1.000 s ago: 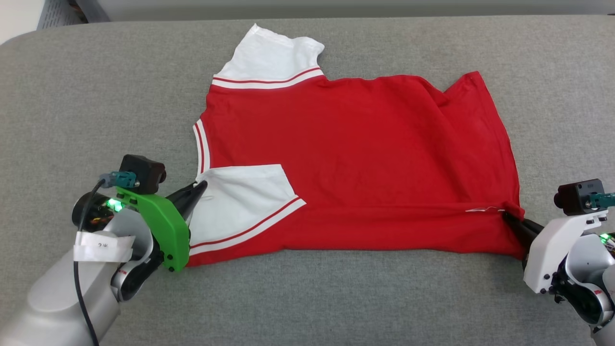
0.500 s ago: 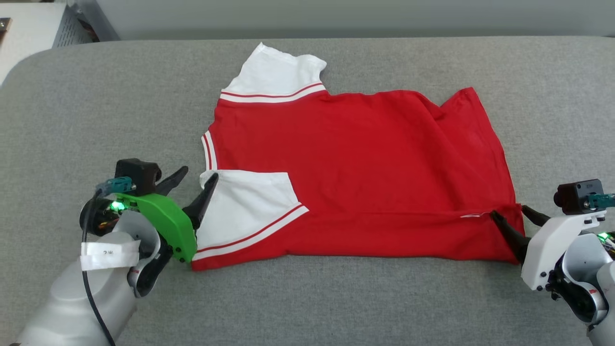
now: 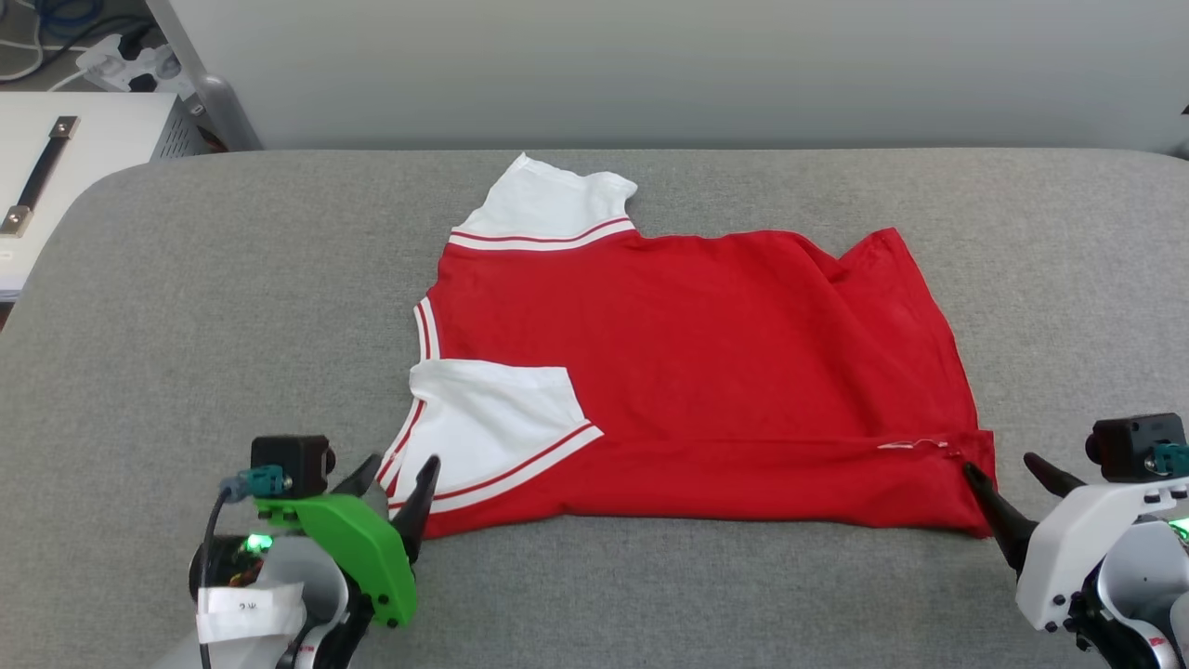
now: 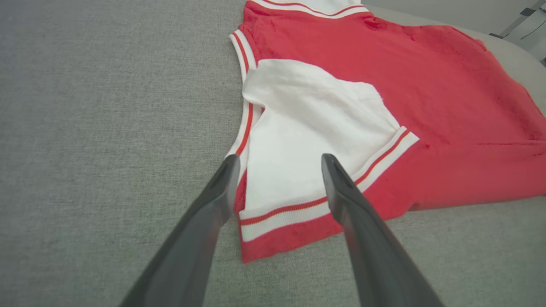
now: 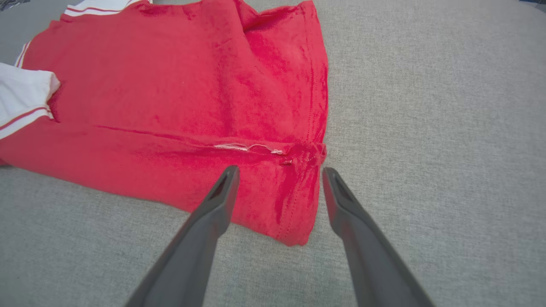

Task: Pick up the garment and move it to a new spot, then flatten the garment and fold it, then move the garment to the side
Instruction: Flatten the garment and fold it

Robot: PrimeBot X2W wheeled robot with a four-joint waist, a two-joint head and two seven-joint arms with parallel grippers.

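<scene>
A grey fabric surface (image 3: 186, 279) meets a pale wall (image 3: 650, 65), a white cabinet (image 3: 97, 135) at its left.

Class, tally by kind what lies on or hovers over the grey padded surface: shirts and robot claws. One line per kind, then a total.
Shirt: 1
Claws: 2 (left claw, right claw, both open)
Total: 3

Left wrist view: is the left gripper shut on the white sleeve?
No, the left gripper stands wide open, clamping no part of the sleeve.
</scene>
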